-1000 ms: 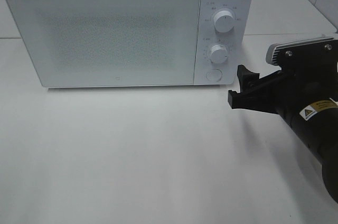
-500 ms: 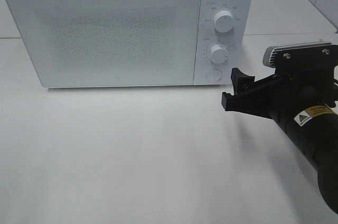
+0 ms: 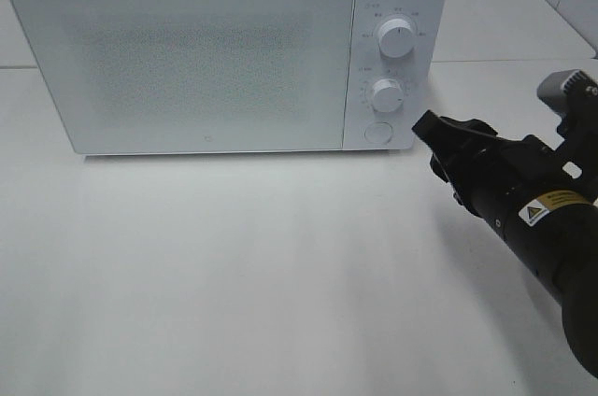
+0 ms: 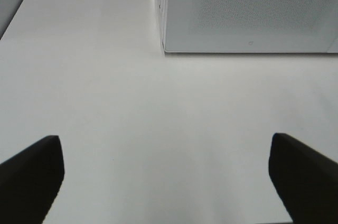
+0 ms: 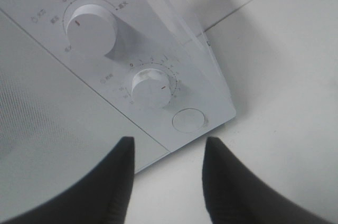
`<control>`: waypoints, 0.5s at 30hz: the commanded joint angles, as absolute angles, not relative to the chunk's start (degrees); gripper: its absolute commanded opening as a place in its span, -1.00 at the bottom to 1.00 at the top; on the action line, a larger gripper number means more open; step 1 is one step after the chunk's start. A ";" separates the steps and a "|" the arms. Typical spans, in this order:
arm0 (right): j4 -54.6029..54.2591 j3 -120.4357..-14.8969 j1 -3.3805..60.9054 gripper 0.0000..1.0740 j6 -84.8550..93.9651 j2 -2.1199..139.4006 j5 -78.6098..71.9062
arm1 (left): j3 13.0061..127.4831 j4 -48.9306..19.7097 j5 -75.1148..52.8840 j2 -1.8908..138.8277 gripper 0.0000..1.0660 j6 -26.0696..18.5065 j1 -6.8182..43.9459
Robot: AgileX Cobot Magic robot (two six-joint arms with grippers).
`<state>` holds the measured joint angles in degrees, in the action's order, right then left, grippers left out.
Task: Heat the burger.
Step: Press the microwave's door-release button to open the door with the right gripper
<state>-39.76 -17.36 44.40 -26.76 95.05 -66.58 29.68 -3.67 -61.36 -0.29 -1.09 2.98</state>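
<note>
The burger is out of view; the white microwave [image 3: 196, 50] stands at the back of the table with its door closed. My right gripper [image 3: 432, 130] hovers just right of the control panel, level with the round door button [image 3: 377, 131]. In the right wrist view its fingertips [image 5: 168, 182] stand a small gap apart with nothing between them, pointing at the lower knob [image 5: 152, 86] and the button [image 5: 189, 120]. My left gripper [image 4: 166, 176] is wide open and empty over bare table, facing the microwave's front [image 4: 248, 12].
The upper knob [image 3: 396, 39] sits above the lower knob [image 3: 386, 94] on the panel. White tabletop [image 3: 234, 265] stretches in front of the microwave. A tiled wall rises at the back right.
The right wrist has rolled over, so the jaws now stand edge-on in the high view. Its fingers have narrowed, and the tip has shifted slightly right and up beside the panel. The left gripper is unchanged.
</note>
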 commanded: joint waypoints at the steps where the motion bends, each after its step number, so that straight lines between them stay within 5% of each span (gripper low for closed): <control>1: -39.48 -17.19 44.52 -0.51 -42.74 95.00 -66.46 | 29.62 -3.78 -61.54 -1.38 0.83 -1.20 3.27; 15: -39.30 -17.19 44.52 -1.00 -70.42 95.00 -63.03 | 29.62 -3.78 -61.54 -1.38 0.83 -1.20 3.27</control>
